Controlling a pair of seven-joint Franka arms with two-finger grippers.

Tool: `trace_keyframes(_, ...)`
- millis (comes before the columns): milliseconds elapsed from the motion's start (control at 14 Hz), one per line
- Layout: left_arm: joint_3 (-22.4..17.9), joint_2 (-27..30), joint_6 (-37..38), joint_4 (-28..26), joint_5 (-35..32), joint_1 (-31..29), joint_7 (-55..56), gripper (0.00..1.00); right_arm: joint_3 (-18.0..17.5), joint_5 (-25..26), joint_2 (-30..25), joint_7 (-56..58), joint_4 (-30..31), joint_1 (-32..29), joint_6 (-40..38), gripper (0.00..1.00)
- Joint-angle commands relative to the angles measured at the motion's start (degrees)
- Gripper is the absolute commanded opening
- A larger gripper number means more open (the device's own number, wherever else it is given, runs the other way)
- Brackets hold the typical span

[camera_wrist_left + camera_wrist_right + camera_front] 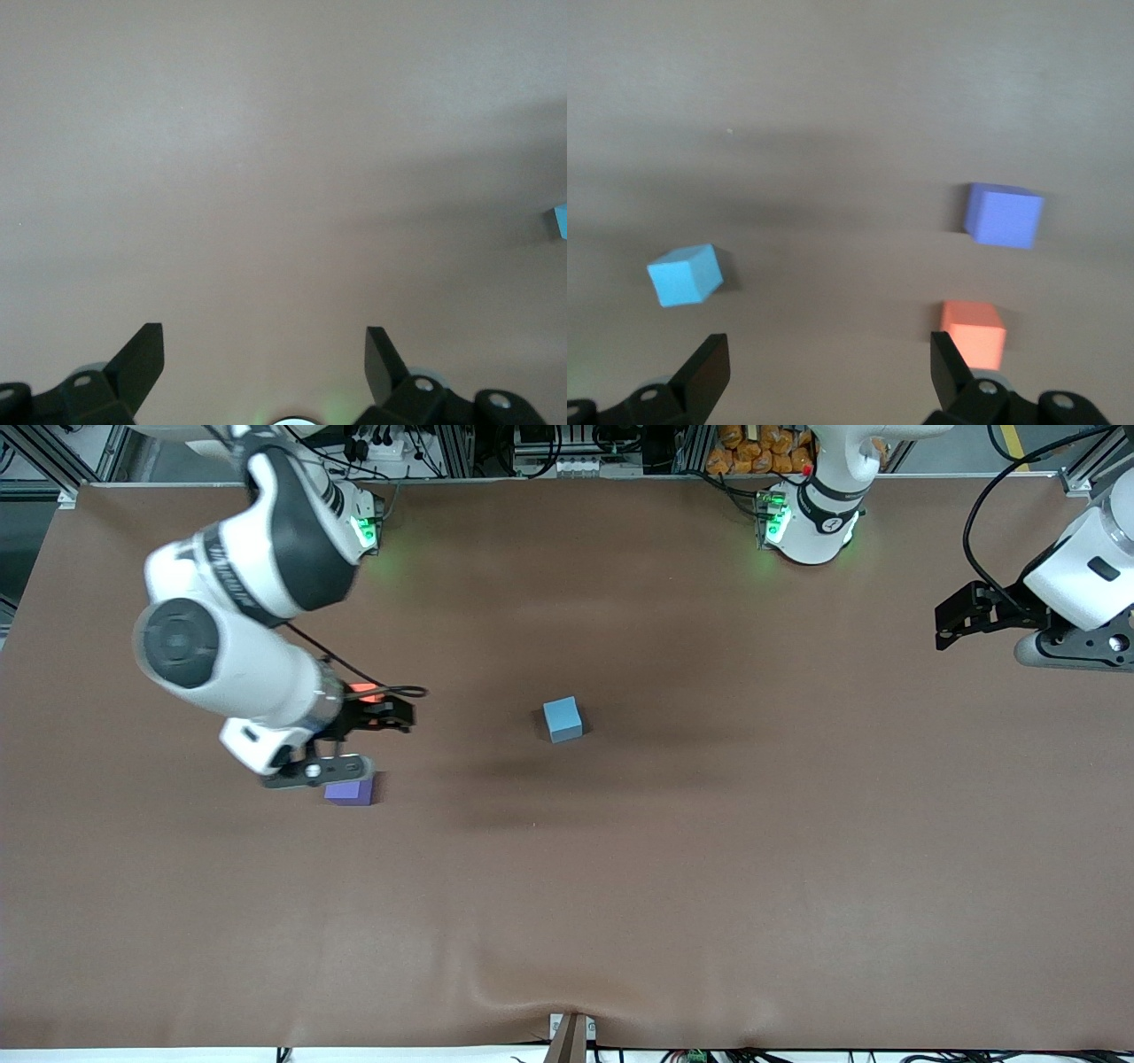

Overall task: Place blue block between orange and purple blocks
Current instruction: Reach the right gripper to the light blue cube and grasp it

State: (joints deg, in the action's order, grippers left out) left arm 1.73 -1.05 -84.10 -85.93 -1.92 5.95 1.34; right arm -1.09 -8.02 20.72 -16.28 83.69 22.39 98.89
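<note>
With the blue block [563, 719] untouched mid-counter, the spread right gripper [390, 715] hovers over the orange block [363, 689] near the purple block [349, 791], apparently approaching, and must next swing over the blue block, while the spread left gripper [952, 622] waits by the counter's edge.

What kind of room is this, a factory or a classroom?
Probably a robotics lab: two white robot arms bolted at a brown-covered table, aluminium framing and cables along it, and small matte cubes like the sky-blue one.

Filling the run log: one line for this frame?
small sky-blue matte cube: mid-table, untouched | right gripper: open, over orange-red cube, beside violet-purple cube | left gripper: open, waiting
</note>
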Motion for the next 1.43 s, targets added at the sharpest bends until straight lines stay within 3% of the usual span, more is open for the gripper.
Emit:
trace_keyframes(0, -0.6, 0.6, 0.5, -0.1, 0.4, -0.4, 0.8, 1.00, 0.6, -0.2, 3.8, -3.0, -1.3, 4.0, 4.1, 1.00)
trace_keyframes(645, -0.9, -0.1, 0.5, 0.2, 0.2, -0.5, 0.7, 1.00, 0.7, 1.9, 15.5, -9.8, -1.2, 15.7, 18.6, 1.00)
trace_keyframes(1003, -0.8, -0.4, 0.7, 0.3, -0.1, -5.1, 0.2, 1.00, 0.9, 2.6, 16.4, -10.8, 1.9, 19.4, 21.8, 1.00)
trace_keyframes(1362, -0.9, -0.6, 0.6, 0.2, -0.3, -5.3, 0.7, 1.00, 1.0, 2.7, 17.1, -15.6, 5.7, 22.9, 28.2, 1.00)
